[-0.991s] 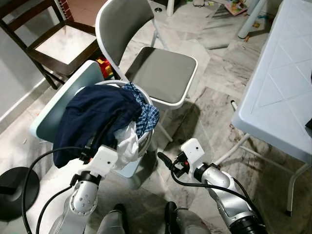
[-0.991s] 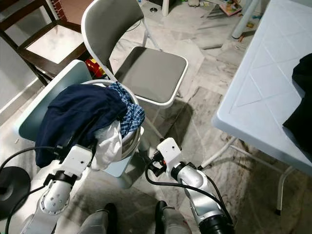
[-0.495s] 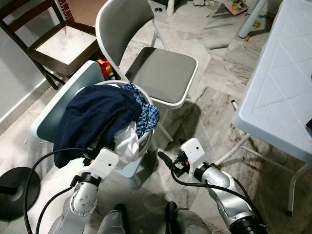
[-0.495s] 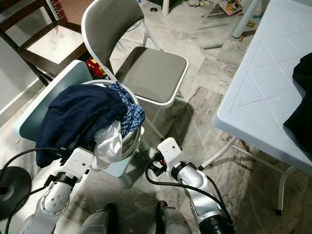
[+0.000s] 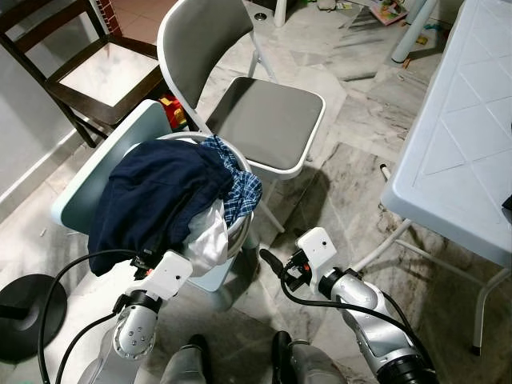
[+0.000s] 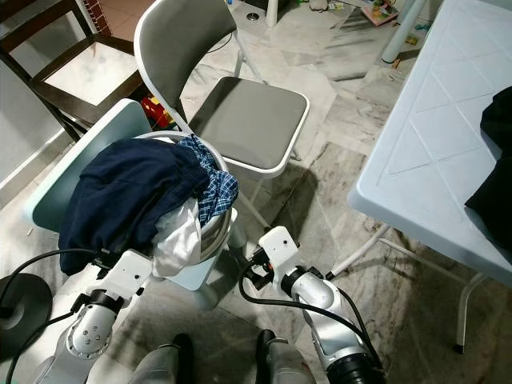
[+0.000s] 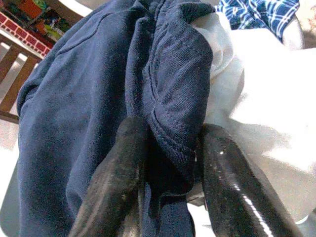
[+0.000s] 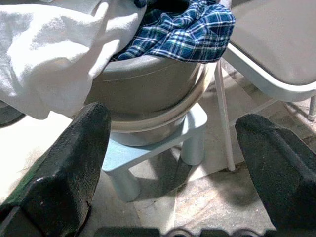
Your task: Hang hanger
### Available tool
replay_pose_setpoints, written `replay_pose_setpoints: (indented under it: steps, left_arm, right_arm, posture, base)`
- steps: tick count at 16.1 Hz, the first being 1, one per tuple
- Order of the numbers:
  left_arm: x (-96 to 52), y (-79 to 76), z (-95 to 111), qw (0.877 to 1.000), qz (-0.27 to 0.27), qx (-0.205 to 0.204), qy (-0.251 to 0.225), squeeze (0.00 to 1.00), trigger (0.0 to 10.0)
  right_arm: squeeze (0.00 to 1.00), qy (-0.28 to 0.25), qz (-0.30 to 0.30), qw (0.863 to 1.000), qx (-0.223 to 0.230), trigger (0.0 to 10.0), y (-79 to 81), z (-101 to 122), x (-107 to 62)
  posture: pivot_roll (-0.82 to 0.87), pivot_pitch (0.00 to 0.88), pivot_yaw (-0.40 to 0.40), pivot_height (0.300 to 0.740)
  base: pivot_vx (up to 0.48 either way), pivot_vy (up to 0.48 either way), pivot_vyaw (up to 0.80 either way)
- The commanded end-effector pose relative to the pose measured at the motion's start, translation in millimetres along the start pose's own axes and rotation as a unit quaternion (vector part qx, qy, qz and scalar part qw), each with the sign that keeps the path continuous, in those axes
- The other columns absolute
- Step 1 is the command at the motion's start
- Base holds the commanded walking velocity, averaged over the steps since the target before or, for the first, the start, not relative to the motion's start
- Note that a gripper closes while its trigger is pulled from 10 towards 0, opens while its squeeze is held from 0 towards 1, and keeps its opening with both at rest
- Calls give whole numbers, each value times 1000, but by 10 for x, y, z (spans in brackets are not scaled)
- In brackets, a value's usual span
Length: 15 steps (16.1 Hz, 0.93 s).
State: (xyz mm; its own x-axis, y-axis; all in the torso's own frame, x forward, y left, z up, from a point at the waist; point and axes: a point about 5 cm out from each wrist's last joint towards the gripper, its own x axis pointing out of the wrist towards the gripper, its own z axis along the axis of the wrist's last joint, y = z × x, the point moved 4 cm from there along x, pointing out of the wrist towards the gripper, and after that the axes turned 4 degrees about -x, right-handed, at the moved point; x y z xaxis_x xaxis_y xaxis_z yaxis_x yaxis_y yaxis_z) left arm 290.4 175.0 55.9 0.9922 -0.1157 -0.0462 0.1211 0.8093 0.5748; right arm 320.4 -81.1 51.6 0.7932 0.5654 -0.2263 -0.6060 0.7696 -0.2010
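Note:
A grey laundry basket (image 8: 143,94) stands on a light-blue stool (image 5: 104,172), heaped with clothes. A navy garment (image 5: 160,192) drapes over its near side, beside a blue plaid cloth (image 5: 240,188) and a white cloth (image 5: 210,236). My left gripper (image 5: 146,260) is low at the basket's near side. In the left wrist view a fold of the navy garment (image 7: 168,123) fills the space between its two fingers, so the left gripper (image 7: 170,177) is shut on it. My right gripper (image 5: 270,260) hangs open well above the floor, right of the basket, holding nothing.
A grey folding chair (image 5: 268,120) stands just behind the basket, and a dark wooden chair (image 5: 72,72) is at the far left. A white plastic table (image 5: 464,144) on the right carries a dark cloth (image 6: 492,176). A black round base (image 5: 24,312) sits on the floor at the left.
My left arm has drawn back and down a little toward me, staying at the navy garment's hem. The right arm has barely moved.

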Motion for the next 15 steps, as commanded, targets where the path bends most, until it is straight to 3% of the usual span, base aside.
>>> replay_pose_setpoints:
  steps: [1,3,4,5,7,8,11,12,15]
  left_arm:
    - [-58,-30,-86,1000,-7,2,13,0,0]
    - [-42,-7,-61,1000,-3,8,7,0,0]
    - [-11,20,1,1000,1,18,-6,0,4118]
    - [9,29,43,1000,2,24,-14,0,10000]
    - [34,41,111,999,9,19,-25,0,10000]
    - [17,35,95,1000,11,8,-23,1000,10000]
    - [-30,-7,53,999,8,30,-16,1000,10000]
    - [-24,-21,63,999,6,37,-18,0,10000]
    - [-3,-48,95,999,0,42,-22,0,10000]
  right_arm:
    - [0,13,1,1000,10,10000,24,-99,-45]
    - [0,13,0,1000,11,10000,22,-105,-51]
    - [0,14,-1,1000,11,10000,21,-110,-56]
    - [0,14,0,1000,11,10000,24,-113,-56]
    - [0,15,0,1000,12,10000,35,-118,-53]
    - [0,15,1,1000,12,10000,37,-118,-52]
    - [0,16,0,1000,13,10000,36,-122,-54]
    - [0,16,0,1000,12,10000,36,-125,-53]
    - [0,16,0,1000,12,10000,35,-126,-52]
  posture:
    - [20,289,3,740]
    - [19,289,3,740]
    - [20,289,4,740]
    - [20,289,4,740]
    - [21,288,6,740]
    - [21,290,6,740]
    - [20,291,5,740]
    - [21,291,4,740]
    - [21,291,4,740]
  base:
    - [0,0,0]
    - [0,0,0]
    - [0,0,0]
    - [0,0,0]
    - [0,0,0]
    - [0,0,0]
    - [0,0,0]
    - [0,0,0]
    - [0,0,0]
